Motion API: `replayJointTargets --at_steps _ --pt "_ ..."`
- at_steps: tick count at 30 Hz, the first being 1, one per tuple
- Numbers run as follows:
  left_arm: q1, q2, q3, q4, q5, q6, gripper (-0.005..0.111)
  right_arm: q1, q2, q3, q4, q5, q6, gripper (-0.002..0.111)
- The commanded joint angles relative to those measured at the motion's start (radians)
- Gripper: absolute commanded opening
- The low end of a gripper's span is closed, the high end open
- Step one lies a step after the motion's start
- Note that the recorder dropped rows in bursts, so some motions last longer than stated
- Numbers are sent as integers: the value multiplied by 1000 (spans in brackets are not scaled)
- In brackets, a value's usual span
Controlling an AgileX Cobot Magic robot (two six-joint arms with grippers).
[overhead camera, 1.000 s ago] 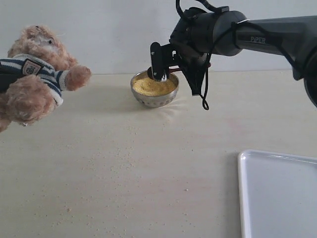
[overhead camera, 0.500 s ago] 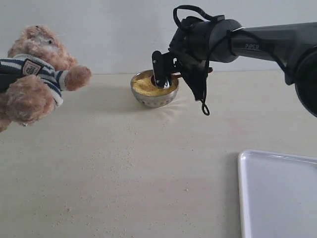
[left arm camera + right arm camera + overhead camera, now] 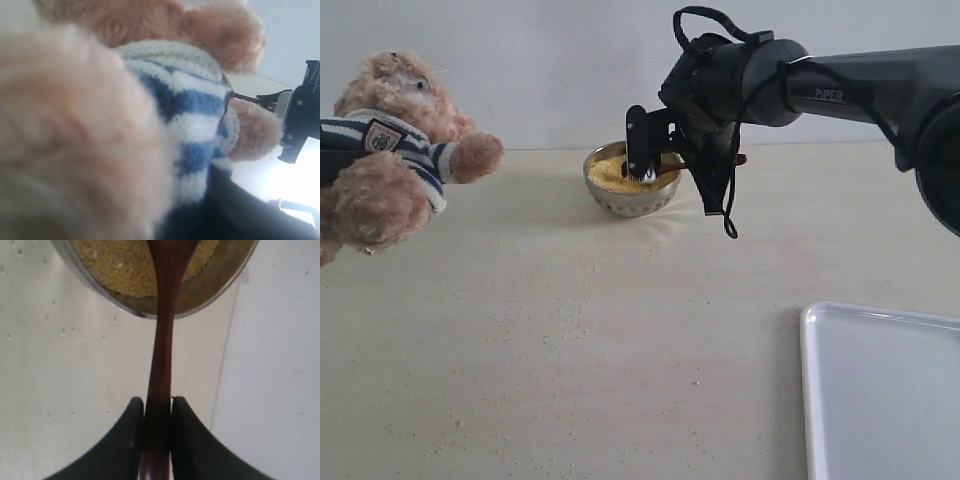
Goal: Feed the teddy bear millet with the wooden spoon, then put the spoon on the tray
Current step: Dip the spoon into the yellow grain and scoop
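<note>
You had the right gripper (image 3: 157, 412) clamped on the wooden spoon (image 3: 162, 340) to scoop millet (image 3: 117, 265), while the left gripper, hidden in plush, held the teddy bear (image 3: 395, 150) raised for feeding.

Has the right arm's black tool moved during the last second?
Yes. The right tool has gone lower, towards the yellow millet in the round shiny metal bowl.

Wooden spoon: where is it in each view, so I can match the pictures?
Exterior view: wooden spoon at upper centre, dipped into the metal bowl.
Left wrist view: not clearly in it; the teddy bear fills it.
Right wrist view: centred, running from the right tool's grip into the millet.
Shared landmark: the metal bowl, in exterior and right wrist views.
</note>
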Motion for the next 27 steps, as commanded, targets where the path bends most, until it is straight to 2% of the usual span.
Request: replayJointTargets --at_steps 1,10,18,27 --pt "3 -7 2 -11 5 4 5 -2 -1 -4 -33 1 88 0" --pt "3 -7 2 -11 5 11 5 -2 -1 -4 -2 -4 155 0" --pt "3 -7 2 -11 3 11 5 -2 1 -4 8 32 52 0" --pt "3 -7 2 -11 3 11 5 -2 1 -4 74 31 40 0"
